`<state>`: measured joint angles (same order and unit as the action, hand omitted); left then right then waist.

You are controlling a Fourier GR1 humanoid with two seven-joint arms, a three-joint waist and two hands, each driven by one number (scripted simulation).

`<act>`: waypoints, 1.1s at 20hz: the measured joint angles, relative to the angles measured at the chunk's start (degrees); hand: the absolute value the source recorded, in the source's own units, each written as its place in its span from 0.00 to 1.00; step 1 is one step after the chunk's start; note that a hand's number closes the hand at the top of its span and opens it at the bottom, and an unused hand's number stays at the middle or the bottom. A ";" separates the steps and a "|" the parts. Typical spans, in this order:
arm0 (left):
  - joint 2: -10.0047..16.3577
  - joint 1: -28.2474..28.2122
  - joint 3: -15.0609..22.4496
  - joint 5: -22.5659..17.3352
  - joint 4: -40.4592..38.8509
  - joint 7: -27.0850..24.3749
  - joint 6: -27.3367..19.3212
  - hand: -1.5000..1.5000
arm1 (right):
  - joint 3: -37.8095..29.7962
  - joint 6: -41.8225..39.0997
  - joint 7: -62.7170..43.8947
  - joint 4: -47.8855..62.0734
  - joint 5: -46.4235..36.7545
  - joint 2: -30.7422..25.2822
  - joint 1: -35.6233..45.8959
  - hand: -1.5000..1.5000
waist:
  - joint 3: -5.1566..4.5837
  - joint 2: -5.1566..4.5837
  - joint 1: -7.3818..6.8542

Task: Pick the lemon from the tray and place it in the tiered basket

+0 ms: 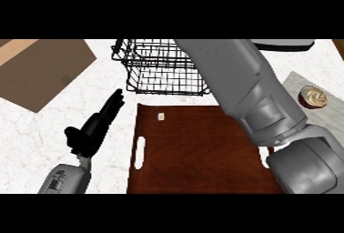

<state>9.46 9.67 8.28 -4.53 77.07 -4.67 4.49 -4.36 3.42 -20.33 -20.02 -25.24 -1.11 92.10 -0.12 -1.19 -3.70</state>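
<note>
The right forearm (249,91) stretched over the tiered basket (161,73), its robot hand unseen, so placing seemed due a release; the left robot hand (97,120) hung released beside the tray (201,150).

A white, faintly veined marble surface (47,132) fills the frame. A brown cardboard box lies angled at the upper left, and a grey speckled stone slab (331,119) sits at the right edge.

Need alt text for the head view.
The right forearm extends over the brown tray and black wire basket, its hand out of view. The left hand rests open left of the tray; no lemon shows.
</note>
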 measured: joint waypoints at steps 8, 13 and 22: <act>-1.01 0.16 0.10 0.73 -0.91 -0.72 -0.60 0.50 | -7.48 -0.50 -5.06 5.91 8.22 0.84 1.96 0.00 | -0.02 -0.06 -0.22; -0.81 0.04 -0.25 0.49 -0.01 0.27 -0.35 0.50 | -11.55 1.03 -6.35 7.25 12.94 0.78 2.59 0.00 | 0.02 0.10 -0.10; -0.22 -1.02 -1.14 0.38 0.34 0.09 -0.07 0.50 | -10.71 15.58 -4.34 5.61 10.07 -4.61 1.98 0.00 | 0.01 0.40 1.41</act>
<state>9.24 8.65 7.13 -4.15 77.40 -4.57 4.42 -15.07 19.00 -24.67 -14.41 -15.17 -5.72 94.09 -0.11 -0.79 -2.29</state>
